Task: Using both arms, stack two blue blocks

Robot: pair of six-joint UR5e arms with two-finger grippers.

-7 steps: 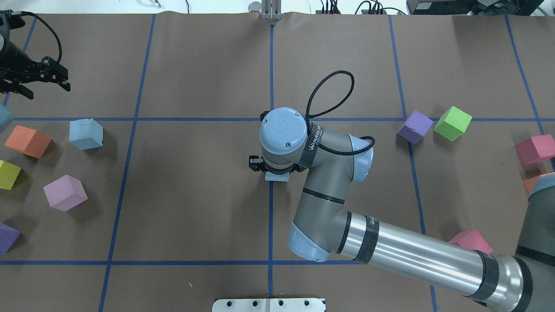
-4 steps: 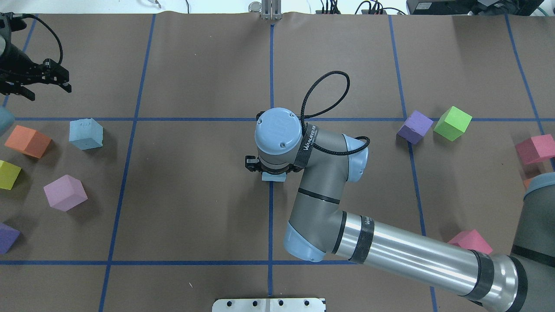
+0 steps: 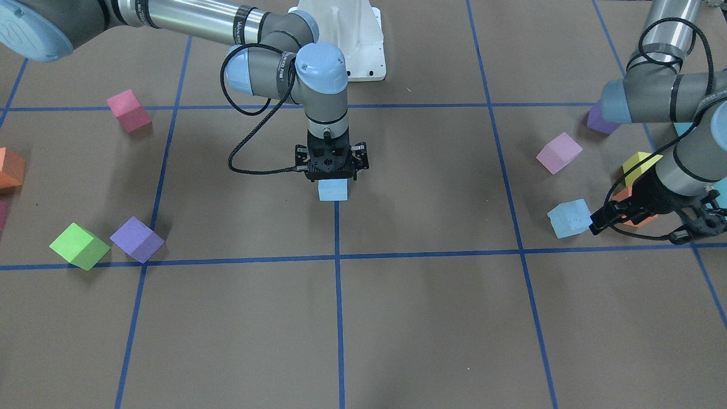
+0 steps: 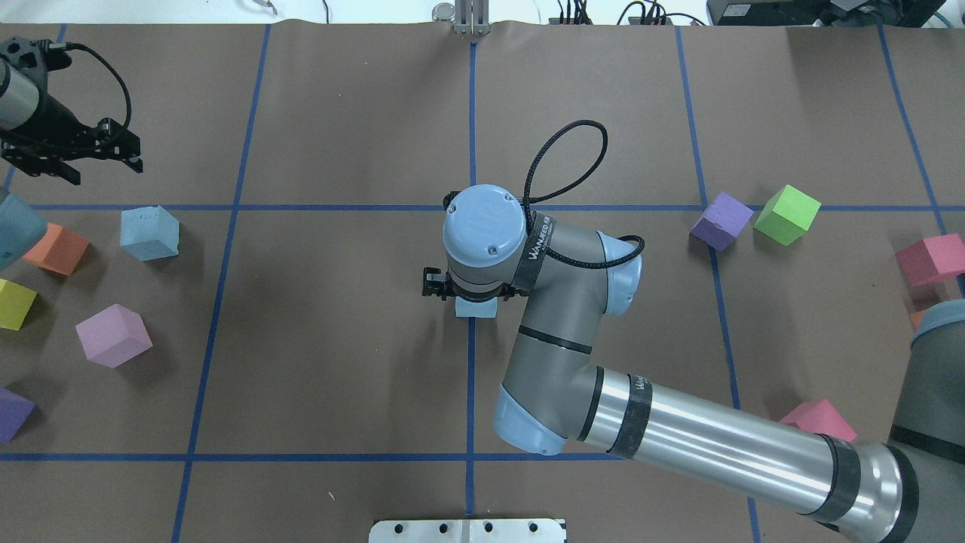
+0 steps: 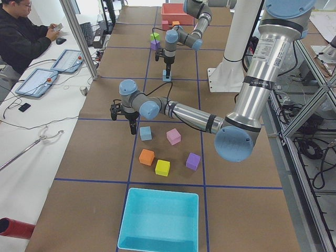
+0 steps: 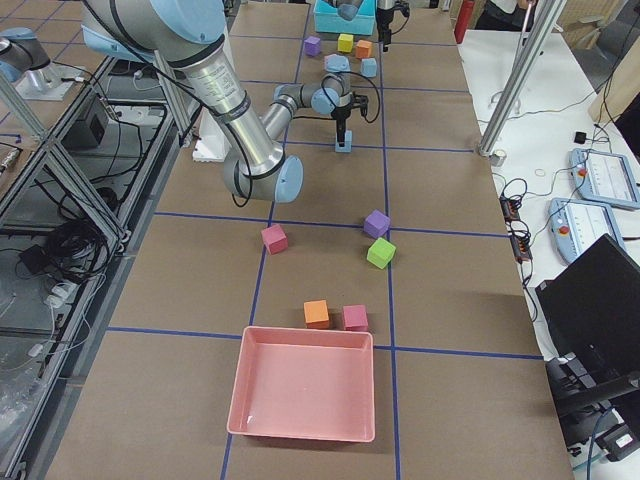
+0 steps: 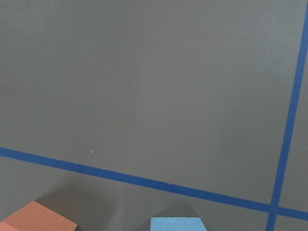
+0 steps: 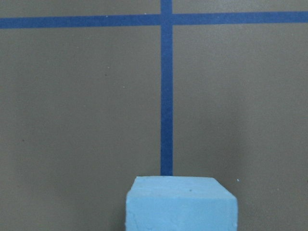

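Observation:
One pale blue block (image 4: 475, 308) is under my right gripper (image 3: 332, 177) at the table's centre, on one of the blue tape lines. It fills the bottom of the right wrist view (image 8: 181, 204). The right gripper is open at this block and does not hold it. The second blue block (image 4: 151, 232) sits at the left in the top view, at the right in the front view (image 3: 569, 218) and at the bottom edge of the left wrist view (image 7: 175, 224). My left gripper (image 4: 102, 162) is open and empty, hovering just beyond that block.
Around the second blue block lie an orange cube (image 4: 56, 249), a yellow cube (image 4: 15, 303), a lilac cube (image 4: 113, 335) and a purple cube (image 4: 13, 413). A purple cube (image 4: 722, 220), a green cube (image 4: 787, 214) and pink cubes (image 4: 931, 259) lie right. A teal bin (image 5: 160, 220) stands at the left end.
My left gripper has moved to the right, nearer the second blue block. My right gripper shifted slightly left with its blue block, then opened.

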